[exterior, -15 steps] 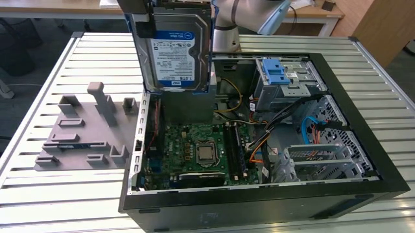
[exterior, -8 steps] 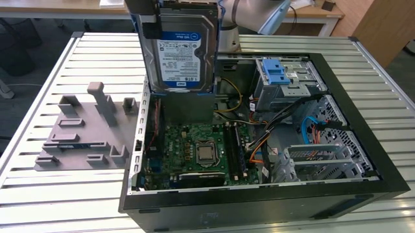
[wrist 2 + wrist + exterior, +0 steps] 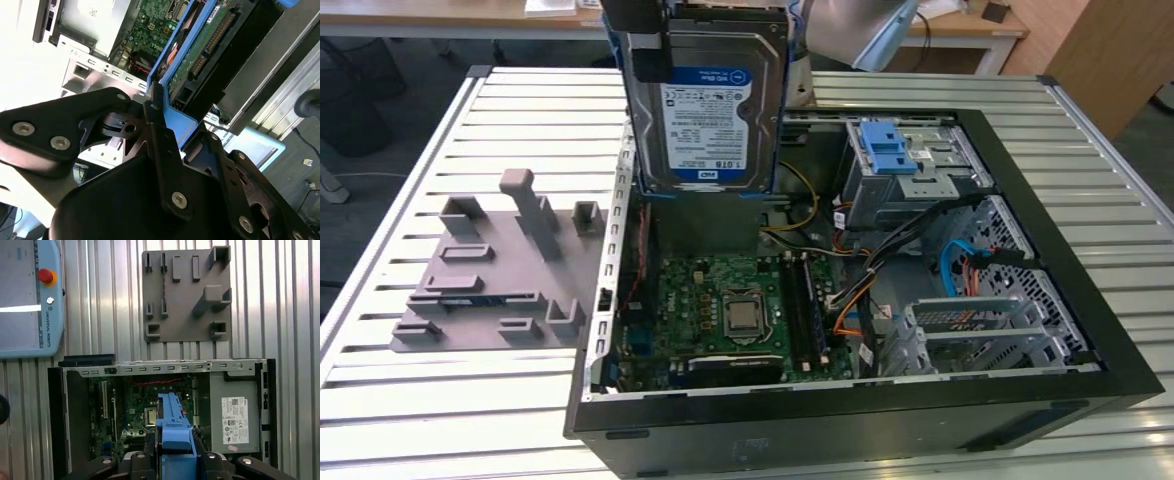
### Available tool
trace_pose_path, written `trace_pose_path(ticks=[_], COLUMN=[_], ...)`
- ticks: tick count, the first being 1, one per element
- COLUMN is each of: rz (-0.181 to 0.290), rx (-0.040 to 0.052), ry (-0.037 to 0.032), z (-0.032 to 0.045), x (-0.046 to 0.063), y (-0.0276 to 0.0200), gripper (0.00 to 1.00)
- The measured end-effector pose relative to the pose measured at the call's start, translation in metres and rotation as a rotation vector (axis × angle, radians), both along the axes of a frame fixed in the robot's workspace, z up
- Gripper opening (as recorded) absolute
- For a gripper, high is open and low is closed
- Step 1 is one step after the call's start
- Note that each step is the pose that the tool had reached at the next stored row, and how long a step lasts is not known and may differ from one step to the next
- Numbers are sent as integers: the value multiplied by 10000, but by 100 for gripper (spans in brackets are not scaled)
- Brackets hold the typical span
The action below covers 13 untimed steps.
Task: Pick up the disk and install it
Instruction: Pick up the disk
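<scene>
The disk, a silver hard drive with a white-and-blue label in a blue carrier, hangs upright above the far end of the open computer case. My gripper is shut on its upper end. In the second wrist view the black fingers clamp the blue carrier, and the disk's green circuit side faces the camera. In the first wrist view the disk appears edge-on between the gripper's links, over the motherboard.
Inside the case are the motherboard, a silver cage with a blue latch, cables and a grey metal box. A grey fixture plate lies on the slatted table at the exterior view's left. A teach pendant rests nearby.
</scene>
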<state>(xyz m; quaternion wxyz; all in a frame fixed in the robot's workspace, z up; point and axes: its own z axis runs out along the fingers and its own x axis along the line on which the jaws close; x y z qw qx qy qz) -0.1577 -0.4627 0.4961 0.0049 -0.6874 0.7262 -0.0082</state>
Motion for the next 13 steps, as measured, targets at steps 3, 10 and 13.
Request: trace_pose_path(ticks=[3,10,13], rz=[0,0,-1], rx=[0,1,0], ry=[0,-1,0], z=[0,-1,0], x=[47,162,210], y=[-9,-31,-40], gripper=[37,37,37])
